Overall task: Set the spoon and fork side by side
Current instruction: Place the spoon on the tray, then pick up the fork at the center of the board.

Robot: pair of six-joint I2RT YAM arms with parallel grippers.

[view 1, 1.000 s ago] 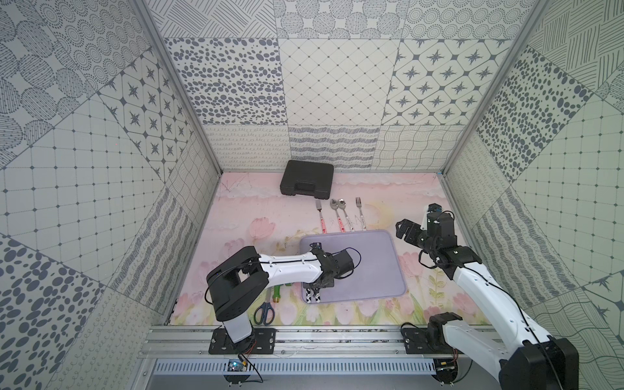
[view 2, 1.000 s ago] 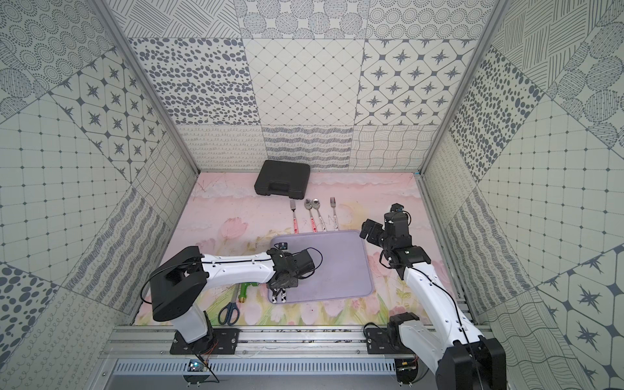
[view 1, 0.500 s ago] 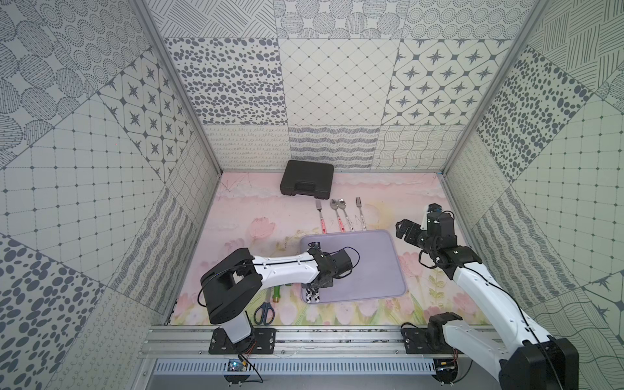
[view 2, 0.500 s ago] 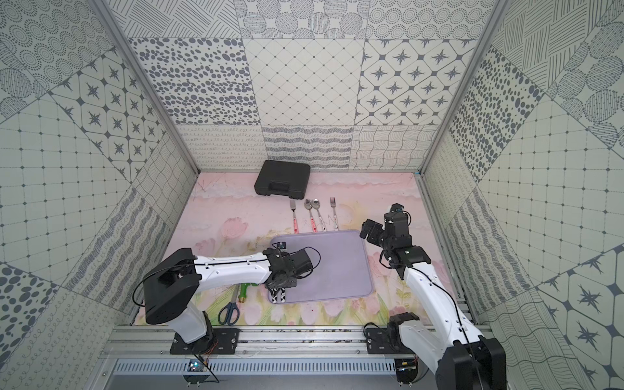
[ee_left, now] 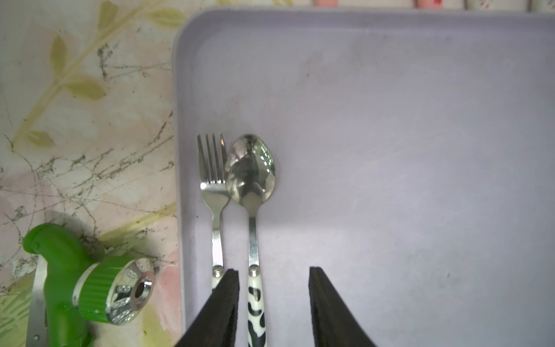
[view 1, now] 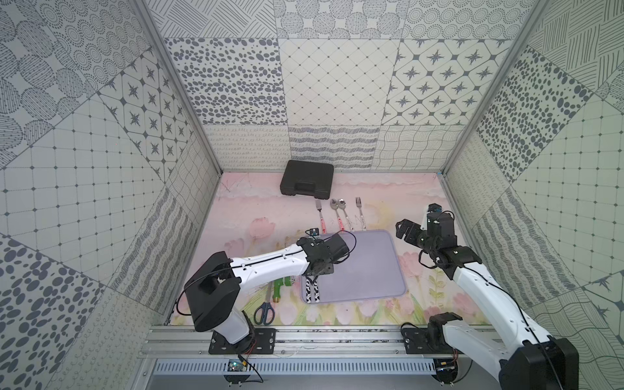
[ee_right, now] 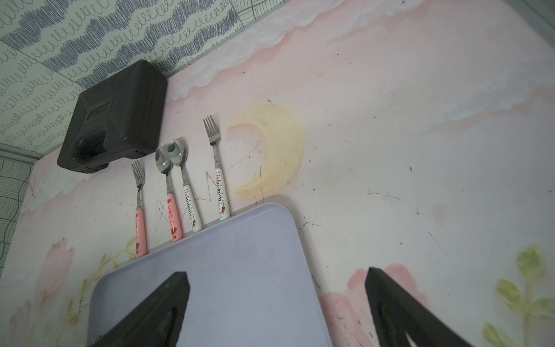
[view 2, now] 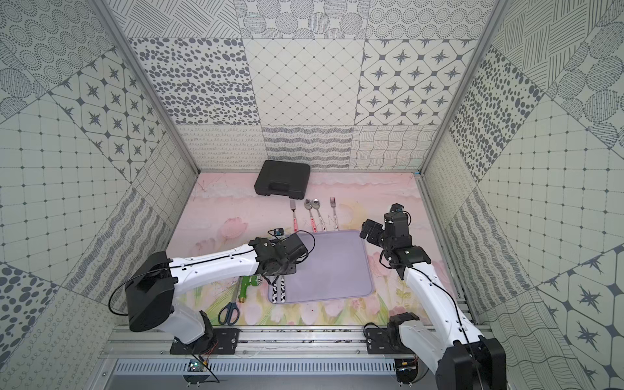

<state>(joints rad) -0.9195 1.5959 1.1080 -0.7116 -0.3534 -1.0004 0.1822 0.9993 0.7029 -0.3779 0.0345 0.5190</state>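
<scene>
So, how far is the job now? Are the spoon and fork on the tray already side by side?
Done: the fork and spoon lie side by side on the purple tray, heads close together. In hand: the left end effector is open astride the spoon's handle, gripping nothing. Left: probably only to lift that arm away. The right end effector is open and empty.

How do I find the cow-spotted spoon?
Find the big purple tray. At its left edge a fork and the spoon lie side by side. It is the only spoon on the tray, handle spotted black and white; the other spoons have pink or white handles.
</scene>
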